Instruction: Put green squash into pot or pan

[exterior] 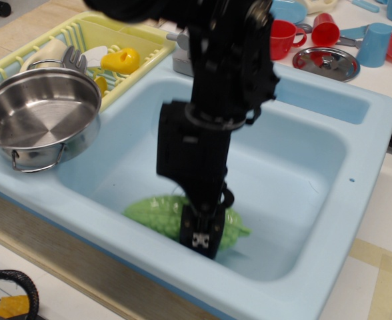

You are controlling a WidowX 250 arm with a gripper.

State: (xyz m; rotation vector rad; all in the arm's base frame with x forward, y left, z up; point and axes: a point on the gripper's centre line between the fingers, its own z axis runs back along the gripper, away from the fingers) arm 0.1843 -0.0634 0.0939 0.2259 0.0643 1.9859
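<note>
The green squash (pixel 153 212) lies low in the light blue sink (pixel 356 153), near its front wall, and looks blurred. My black gripper (pixel 200 239) reaches straight down over the squash's middle. Its fingers sit on either side of the squash and appear closed on it. The arm hides the squash's centre. The shiny steel pot (pixel 39 120) stands empty on the sink's left front corner, well left of and above the gripper.
A yellow dish rack (pixel 136 30) behind the pot holds a small yellow toy (pixel 121 60) and utensils. A steel lid (pixel 326 62), red cups (pixel 286 33) and a blue cup (pixel 374 43) stand behind the sink. The sink walls surround the gripper.
</note>
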